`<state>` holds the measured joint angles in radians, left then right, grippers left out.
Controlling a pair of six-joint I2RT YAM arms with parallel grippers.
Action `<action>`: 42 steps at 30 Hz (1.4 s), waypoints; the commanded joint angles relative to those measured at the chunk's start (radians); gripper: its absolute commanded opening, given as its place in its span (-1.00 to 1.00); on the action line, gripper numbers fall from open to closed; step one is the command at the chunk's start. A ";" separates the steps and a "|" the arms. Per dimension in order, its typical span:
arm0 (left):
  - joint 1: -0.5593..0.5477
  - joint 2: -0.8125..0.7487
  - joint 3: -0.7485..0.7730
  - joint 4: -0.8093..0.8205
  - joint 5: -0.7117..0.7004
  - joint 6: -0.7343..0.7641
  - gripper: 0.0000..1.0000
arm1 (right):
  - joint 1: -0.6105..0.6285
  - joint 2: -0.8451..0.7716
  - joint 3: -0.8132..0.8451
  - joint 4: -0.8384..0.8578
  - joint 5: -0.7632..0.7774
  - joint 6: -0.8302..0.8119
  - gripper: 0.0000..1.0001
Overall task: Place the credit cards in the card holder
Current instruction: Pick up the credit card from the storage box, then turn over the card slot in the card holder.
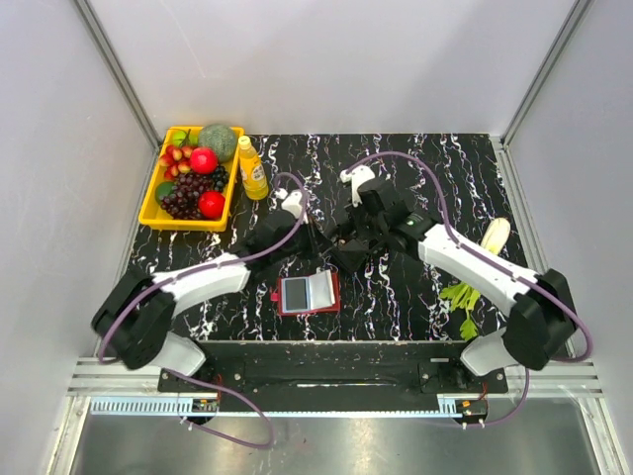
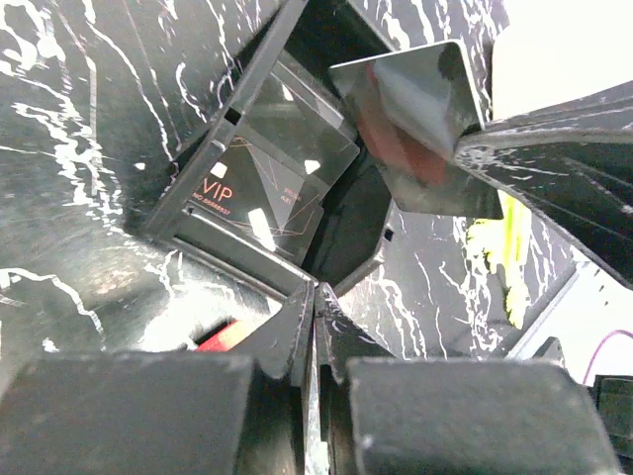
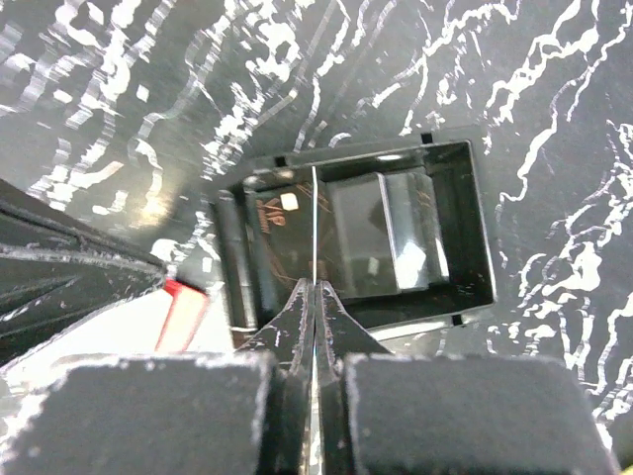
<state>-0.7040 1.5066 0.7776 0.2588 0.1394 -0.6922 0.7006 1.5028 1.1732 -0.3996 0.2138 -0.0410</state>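
Top view shows the dark red leather-look card holder [image 1: 309, 294], open flat on the black marbled tabletop [image 1: 396, 302]. Both arms reach inward, meeting just beyond it. Right wrist: right gripper [image 3: 315, 289] pinches a thin glossy credit card [image 3: 314, 218] edge-on above a black box-like tray [image 3: 480, 223]. Left wrist: left gripper [image 2: 315, 297] fingers pressed together; tray's dark card [image 2: 272, 193] reads "VIP".

We take the black, white-veined mat [image 1: 396, 297] as our landmark. At its far left corner sits a yellow tray [image 1: 183, 226], partly overhanging the mat's left edge, and in it we see dark grapes [image 1: 190, 190], a green melon [image 1: 219, 142] and a red fruit [image 1: 203, 160]. A yellow bottle [image 1: 253, 170] stands upright on the mat just beside the tray. A pale vegetable stalk lies near the mat's right edge, with its green leaves toward the near right corner. An open black box [image 3: 482, 223] rests around the mat's middle.
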 commanded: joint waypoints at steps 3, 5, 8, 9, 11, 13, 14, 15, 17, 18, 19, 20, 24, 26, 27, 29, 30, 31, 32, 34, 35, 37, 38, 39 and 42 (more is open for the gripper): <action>0.008 -0.239 -0.084 -0.136 -0.199 0.065 -0.88 | 0.008 -0.151 -0.070 0.106 -0.210 0.291 -1.00; 0.008 -0.301 -0.147 -0.162 -0.224 0.057 -0.87 | 0.013 -0.185 -0.157 0.198 -0.312 0.373 -1.00; 0.008 -0.376 -0.242 -0.176 -0.239 0.030 -0.86 | 0.016 -0.222 -0.257 0.312 -0.350 0.475 -1.00; 0.008 -0.390 -0.267 -0.182 -0.241 0.022 -0.86 | 0.016 -0.228 -0.280 0.335 -0.366 0.496 -1.00; 0.009 -0.407 -0.297 -0.191 -0.232 0.016 -0.85 | 0.023 -0.230 -0.306 0.372 -0.387 0.527 -1.00; 0.009 -0.411 -0.316 -0.197 -0.218 0.010 -0.88 | 0.043 -0.224 -0.323 0.390 -0.398 0.541 -1.00; 0.008 -0.413 -0.330 -0.193 -0.216 0.003 -0.88 | 0.049 -0.220 -0.331 0.427 -0.410 0.549 -1.00; 0.008 -0.416 -0.337 -0.194 -0.215 -0.001 -0.88 | 0.059 -0.214 -0.337 0.439 -0.416 0.558 -1.00; 0.008 -0.411 -0.353 -0.208 -0.218 -0.007 -0.88 | 0.072 -0.198 -0.346 0.458 -0.429 0.566 -1.00; 0.008 -0.405 -0.360 -0.210 -0.222 -0.010 -0.88 | 0.080 -0.190 -0.349 0.469 -0.432 0.573 -1.00; 0.008 -0.398 -0.366 -0.211 -0.225 -0.013 -0.89 | 0.085 -0.181 -0.357 0.482 -0.432 0.579 -1.00; 0.008 -0.387 -0.370 -0.214 -0.233 -0.016 -0.89 | 0.091 -0.168 -0.363 0.496 -0.432 0.586 -1.00; 0.009 -0.338 -0.363 -0.222 -0.241 -0.032 -0.91 | 0.100 -0.115 -0.379 0.533 -0.429 0.601 -1.00; 0.008 -0.322 -0.353 -0.239 -0.253 -0.038 -0.91 | 0.102 -0.092 -0.380 0.539 -0.426 0.605 -1.00; 0.008 -0.322 -0.354 -0.251 -0.262 -0.041 -0.86 | 0.102 -0.079 -0.382 0.541 -0.427 0.601 -1.00; 0.006 -0.330 -0.348 -0.282 -0.284 -0.044 -0.78 | 0.102 -0.059 -0.383 0.538 -0.419 0.599 -1.00; 0.006 -0.335 -0.348 -0.288 -0.291 -0.047 -0.71 | 0.100 -0.052 -0.386 0.539 -0.412 0.599 -1.00; 0.006 -0.341 -0.351 -0.293 -0.297 -0.046 -0.64 | 0.102 -0.047 -0.386 0.538 -0.409 0.596 -1.00; 0.006 -0.342 -0.348 -0.303 -0.304 -0.046 -0.63 | 0.102 -0.043 -0.386 0.536 -0.407 0.592 -1.00; 0.006 -0.345 -0.340 -0.334 -0.313 -0.046 -0.60 | 0.102 -0.033 -0.388 0.530 -0.404 0.587 -1.00; 0.006 -0.348 -0.342 -0.334 -0.313 -0.046 -0.59 | 0.102 -0.029 -0.389 0.524 -0.398 0.586 -1.00; 0.006 -0.349 -0.344 -0.334 -0.316 -0.044 -0.56 | 0.102 -0.020 -0.392 0.521 -0.392 0.579 -1.00; 0.008 -0.345 -0.339 -0.345 -0.319 -0.043 -0.56 | 0.102 -0.016 -0.392 0.521 -0.390 0.578 -1.00; 0.008 -0.341 -0.336 -0.357 -0.322 -0.041 -0.56 | 0.102 -0.012 -0.392 0.521 -0.392 0.576 -1.00; 0.008 -0.344 -0.348 -0.322 -0.290 -0.046 -0.56 | 0.100 0.003 -0.394 0.522 -0.392 0.576 -1.00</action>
<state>-0.6994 1.1778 0.4149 -0.0780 -0.1471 -0.7341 0.7929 1.4872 0.7837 0.0860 -0.2001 0.5468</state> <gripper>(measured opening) 0.214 0.009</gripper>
